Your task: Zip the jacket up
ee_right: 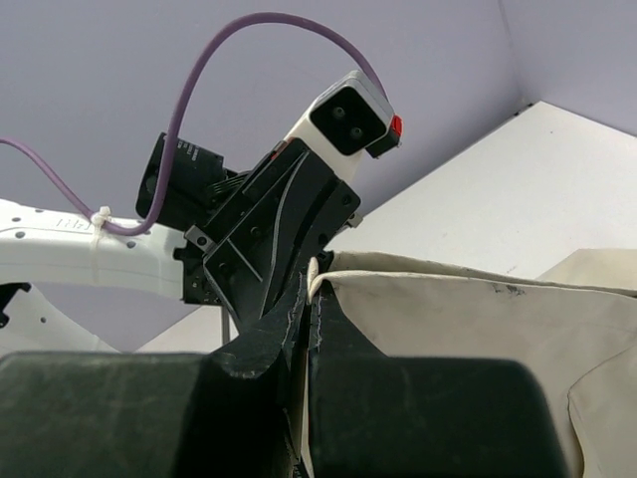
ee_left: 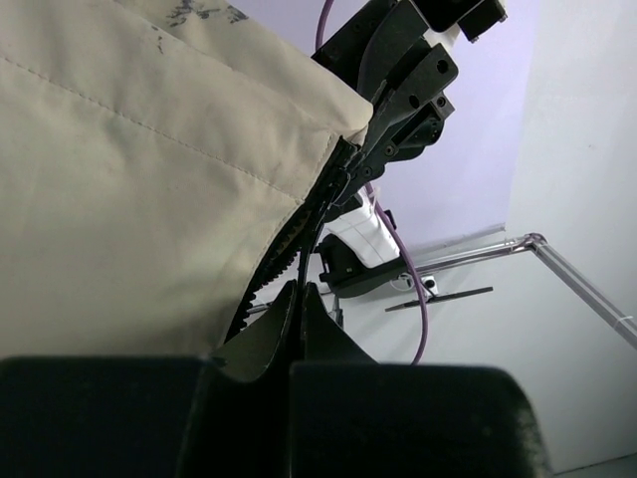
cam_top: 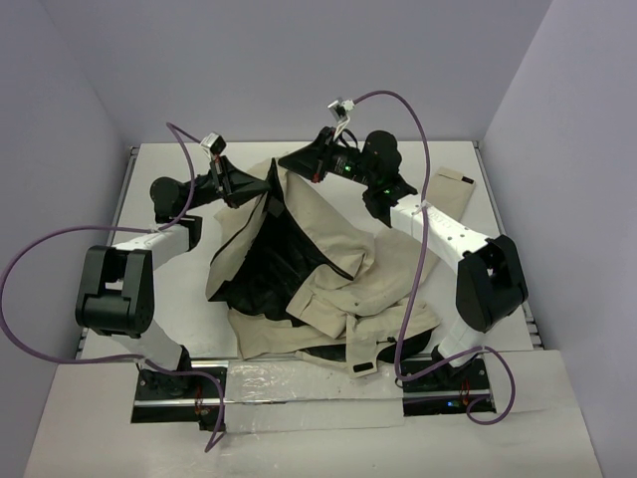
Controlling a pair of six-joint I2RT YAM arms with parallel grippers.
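Jacket: the jacket (cam_top: 328, 259) lies crumpled in the middle of the counter, front open, black lining (cam_top: 264, 264) showing on its left side, and its far end is lifted between my two claws.
Zipper: one row of dark zipper teeth (ee_left: 287, 237) runs along the beige edge from my left claw up towards my right. I cannot make out the slider.
Left claw: my left claw (ee_left: 302, 299) is clamped right at the teeth.
Right claw: my right claw (ee_right: 311, 289) is clamped on the jacket's edge, a little farther along and close to my left claw.
Counter: the white counter (cam_top: 458, 189) carries the rest of the fabric, heaped towards my bases.
Stage: my guess is that I am holding the edge taut, with the zipping itself not yet done.
Risk, slipping: my right claw holds only a thin strip of fabric, so a hard pull apart could draw it out of the claw.
Risk, snagging: the loose lining sits beside the teeth and could get caught in them.
Risk, collision: my claws are so near each other that a small sideways move could knock them together.
Risk, drag: the heaped weight below may pull the edge crooked.
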